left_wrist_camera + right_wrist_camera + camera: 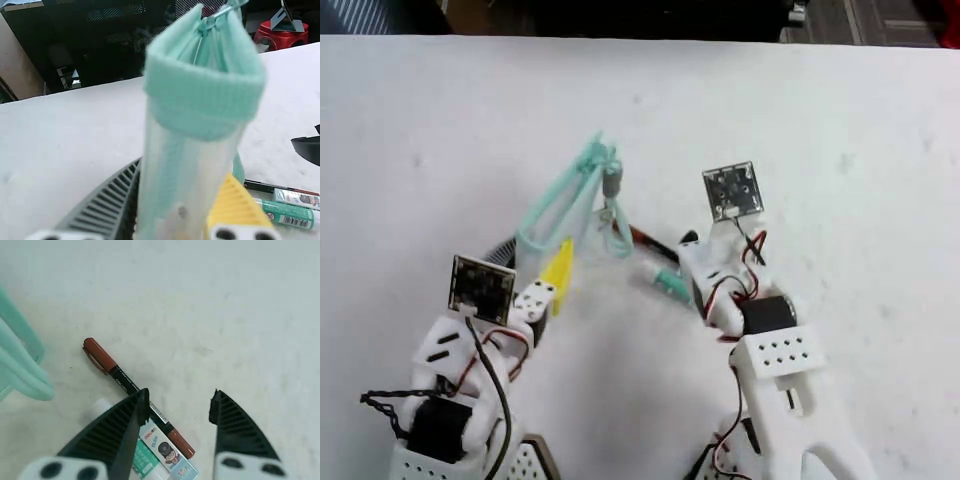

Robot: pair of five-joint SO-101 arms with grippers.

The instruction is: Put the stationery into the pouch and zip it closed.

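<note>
A translucent pouch (563, 205) with a teal zip edge lies on the white table, its zip pull (611, 182) at the far end. My left gripper (548, 275) is shut on its near end; in the left wrist view the pouch (200, 105) stands up between the grey and yellow fingers (233, 200). My right gripper (180, 397) hangs open just above a red-brown pen (127, 382) and a small printed green stationery piece (162, 455). In the high view the pen (646, 241) and green piece (669, 283) lie just right of the pouch, beside my right gripper (672, 262).
The white table (840, 120) stretches wide to the right and far side. Its far edge meets a dark room with a red stool (282, 32). Both arm bases crowd the near edge.
</note>
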